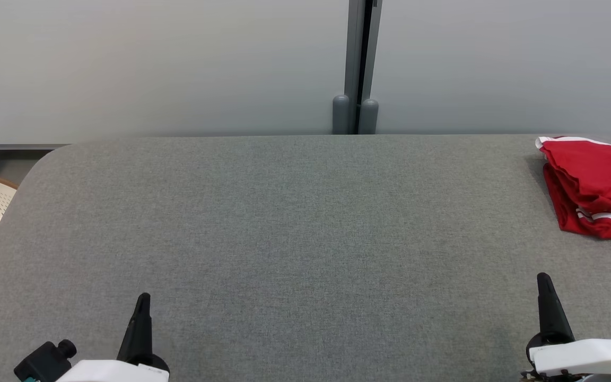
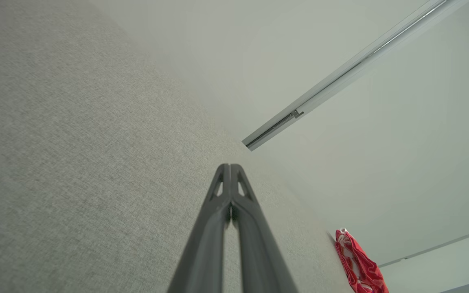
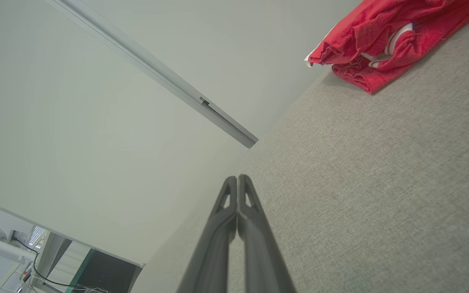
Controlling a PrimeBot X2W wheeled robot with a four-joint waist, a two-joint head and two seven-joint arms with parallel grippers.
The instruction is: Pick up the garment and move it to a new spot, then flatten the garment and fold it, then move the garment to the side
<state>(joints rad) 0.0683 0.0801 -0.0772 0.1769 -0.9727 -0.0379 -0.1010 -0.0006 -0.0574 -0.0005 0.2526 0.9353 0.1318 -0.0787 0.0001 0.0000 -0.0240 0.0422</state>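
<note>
Both arms sit low at the near edge of the grey table [image 1: 305, 239], the left gripper [image 1: 142, 302] and right gripper [image 1: 544, 281] each with fingers pressed together, holding nothing. The red garment [image 1: 597, 185] lies in rough folds at the table's far right, well apart from both, probably parked there as the task's final step.

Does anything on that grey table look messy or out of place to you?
Only the red garment: it lies in a loose, uneven bundle at the far right of the grey table, its layers skewed and white trim poking out rather than squared up. Nothing looks spilled or damaged.
</note>
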